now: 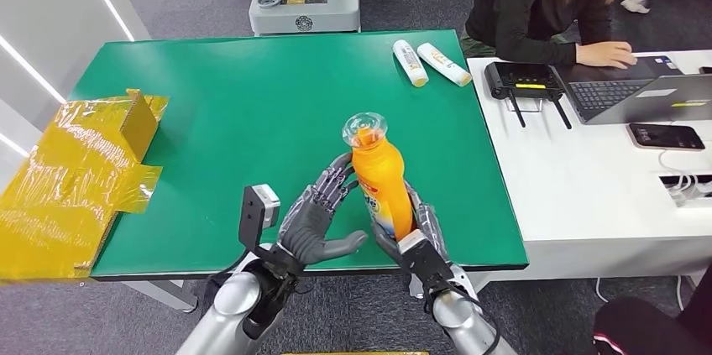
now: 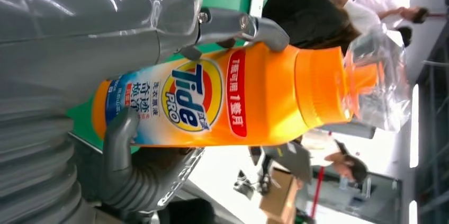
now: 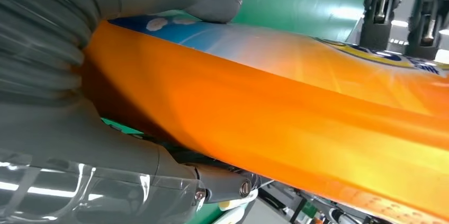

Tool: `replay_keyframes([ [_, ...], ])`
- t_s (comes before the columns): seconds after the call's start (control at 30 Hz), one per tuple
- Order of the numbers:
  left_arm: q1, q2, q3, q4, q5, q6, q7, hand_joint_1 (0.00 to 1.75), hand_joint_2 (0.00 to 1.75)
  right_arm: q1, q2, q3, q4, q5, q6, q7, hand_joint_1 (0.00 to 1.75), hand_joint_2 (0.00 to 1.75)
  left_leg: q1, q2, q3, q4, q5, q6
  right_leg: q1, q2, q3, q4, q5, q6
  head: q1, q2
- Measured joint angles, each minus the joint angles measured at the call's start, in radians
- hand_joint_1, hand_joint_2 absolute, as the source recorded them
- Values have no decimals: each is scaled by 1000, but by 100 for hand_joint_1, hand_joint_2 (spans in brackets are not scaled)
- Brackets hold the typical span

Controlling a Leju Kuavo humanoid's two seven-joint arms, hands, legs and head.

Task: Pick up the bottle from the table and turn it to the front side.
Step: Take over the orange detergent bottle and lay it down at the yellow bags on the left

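An orange Tide detergent bottle [image 1: 382, 187] with a clear cap [image 1: 364, 128] stands nearly upright above the near edge of the green table [image 1: 252, 103]. My right hand [image 1: 420, 233] grips its lower body from the right, thumb and fingers wrapped around it [image 3: 69, 144]. My left hand [image 1: 315, 221] lies spread beside it, fingertips touching its left side and thumb reaching toward its base. In the left wrist view the Tide label on the bottle [image 2: 254, 97] faces the camera, past my left hand [image 2: 79, 49]. The right wrist view is close on the bottle's orange side [image 3: 296, 107].
Two white tubes [image 1: 410, 62] [image 1: 444, 64] lie at the table's far right. Yellow-wrapped cardboard [image 1: 75, 179] covers the left end. A white desk [image 1: 588, 195] on the right holds a router [image 1: 529, 80], a laptop [image 1: 638, 95] and a phone [image 1: 665, 136], with a person [image 1: 537, 2] seated there.
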Motion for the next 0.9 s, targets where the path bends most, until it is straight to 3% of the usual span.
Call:
replay_keyframes([
  [0.43,-122,-39,-48,200,-155,216,-91,0,175,-55,42,-14,131,14,-6,-16,175,175,0,0,0,0,0,0,0,0,0,0,0,0,0,0],
  [0.7,-232,-66,-45,409,-170,230,-102,0,175,-90,69,-10,226,20,-25,-22,175,175,0,0,0,0,0,0,0,0,0,1,0,0,0,0],
  [0.9,-269,-75,-43,487,-176,224,-101,0,175,-99,81,-9,267,33,-35,-26,175,175,0,0,0,0,0,0,0,0,0,0,0,0,0,0],
])
